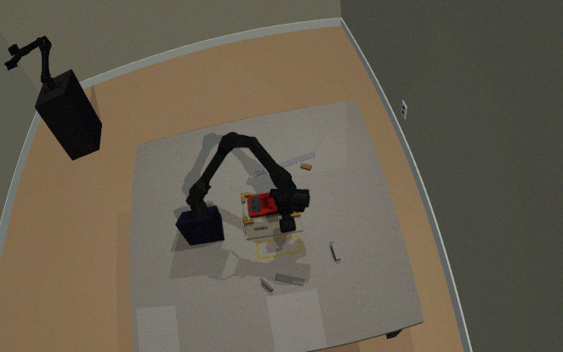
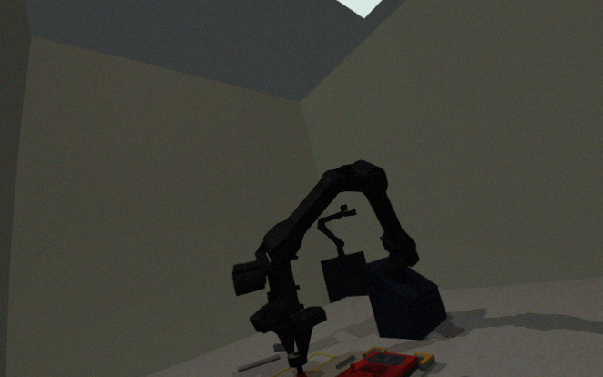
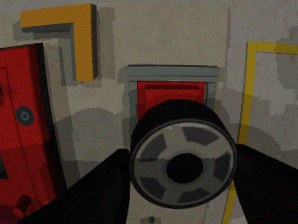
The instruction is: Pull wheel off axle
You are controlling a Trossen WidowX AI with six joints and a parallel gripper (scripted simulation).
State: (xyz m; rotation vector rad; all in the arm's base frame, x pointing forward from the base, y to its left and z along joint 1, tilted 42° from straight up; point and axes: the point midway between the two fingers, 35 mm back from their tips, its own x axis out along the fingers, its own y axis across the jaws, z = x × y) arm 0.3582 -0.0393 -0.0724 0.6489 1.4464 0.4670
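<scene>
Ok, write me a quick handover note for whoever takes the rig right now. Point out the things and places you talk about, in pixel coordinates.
Gripper (image 1: 287, 224) (image 2: 298, 358) (image 3: 181, 157): closed on the wheel (image 3: 154, 177), one finger on each side.
Wheel: above the red block (image 3: 172, 90) in its grey frame (image 3: 172, 72), beside the yellow outlined area (image 1: 257, 249) (image 3: 246, 100); the axle is hidden, so I can't tell whether it is free.
Done: wheel gripped.
Left: pull it clear, set it inside the outline, open, back off.
</scene>
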